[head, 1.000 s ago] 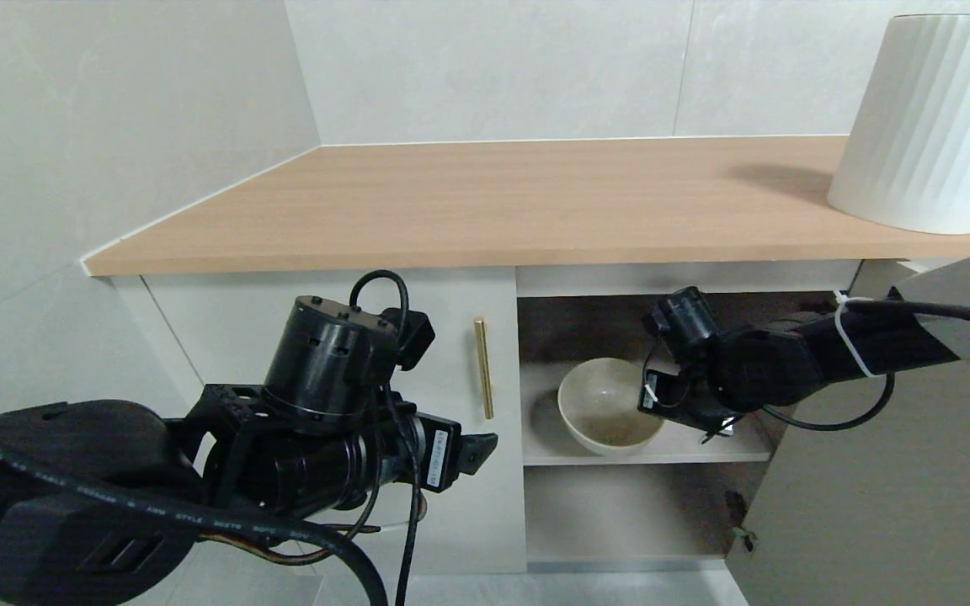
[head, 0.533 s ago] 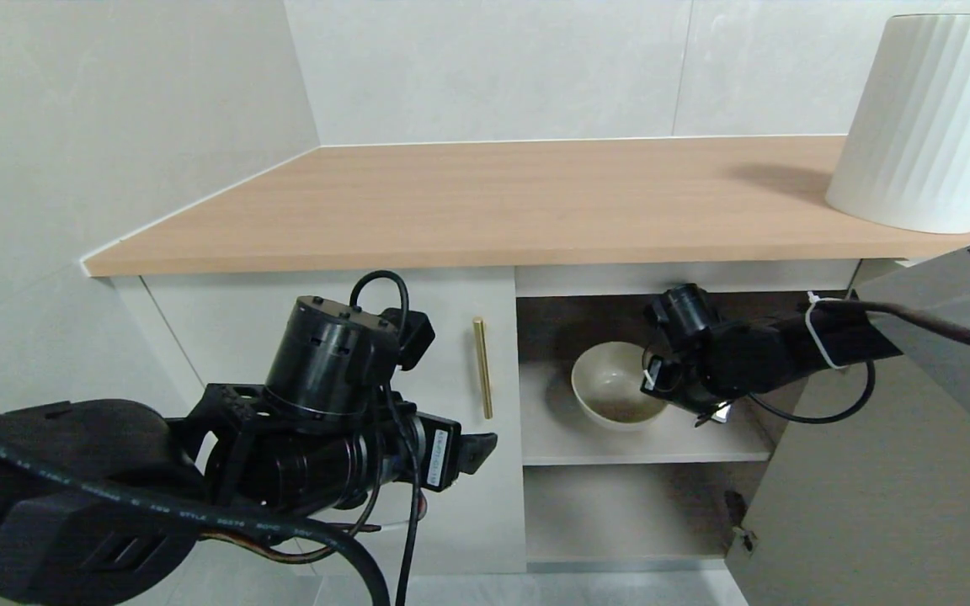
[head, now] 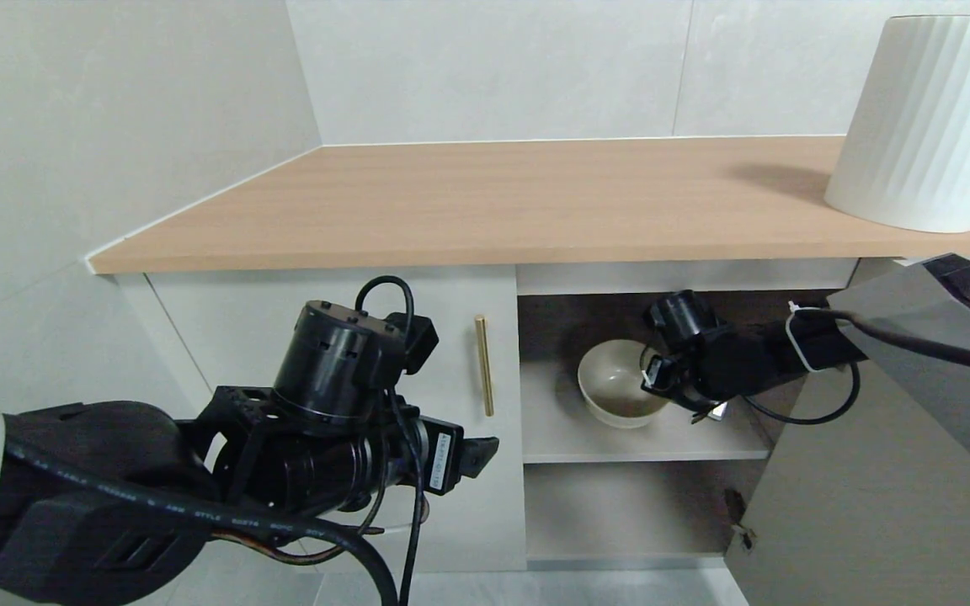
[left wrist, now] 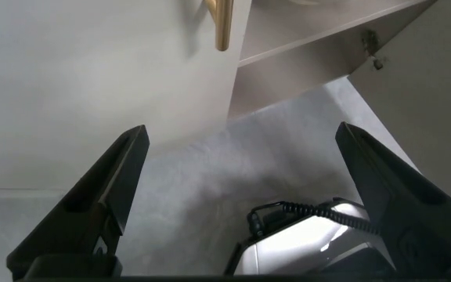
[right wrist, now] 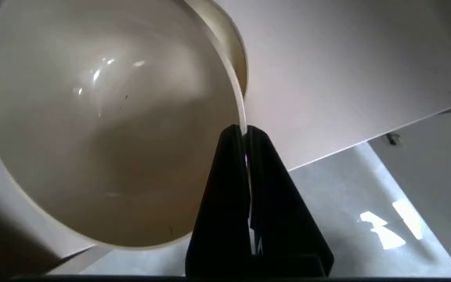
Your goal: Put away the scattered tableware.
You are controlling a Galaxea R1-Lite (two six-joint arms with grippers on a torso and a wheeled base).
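A beige bowl (head: 614, 389) is inside the open cabinet, tilted over the upper shelf (head: 561, 439). I cannot tell whether it touches the shelf. My right gripper (head: 662, 394) reaches into the cabinet from the right and is shut on the bowl's rim. In the right wrist view its black fingers (right wrist: 227, 196) pinch the thin rim of the bowl (right wrist: 108, 133). My left gripper (head: 478, 450) hangs in front of the closed left cabinet door, open and holding nothing. In the left wrist view its two fingers (left wrist: 100, 196) stand wide apart above the floor.
The right cabinet door (head: 855, 480) stands open toward me. The left door carries a gold handle (head: 483, 366). A white ribbed cylinder (head: 931, 118) stands at the right on the wooden countertop (head: 493, 202). The lower shelf (head: 620, 513) holds nothing.
My right gripper has carried the bowl from the shelf's front edge deeper into the cabinet. The left arm has stayed about where it was.
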